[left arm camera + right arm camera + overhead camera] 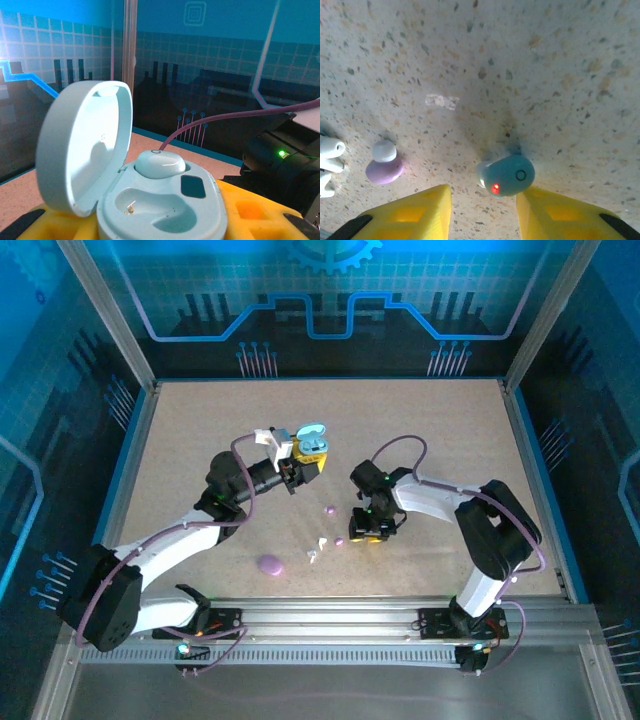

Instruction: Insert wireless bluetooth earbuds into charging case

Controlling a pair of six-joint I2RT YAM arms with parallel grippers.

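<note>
My left gripper (300,465) is shut on a light blue charging case (165,210), held up with its lid (82,145) swung open. One light blue earbud (160,163) sits in the far slot, and the near slot (155,207) is empty. The left gripper's yellow fingers (255,210) flank the case body. My right gripper (482,200) hangs open just above the table. Another light blue earbud (507,176) with a red light lies on the table between its fingertips, close to the right finger (555,215).
A pink-purple earbud (384,165) and white earbuds (330,150) lie left of the right gripper. A closed purple case (270,564) rests near the front rail, and another purple earbud (330,509) lies mid-table. Frame posts and walls ring the table.
</note>
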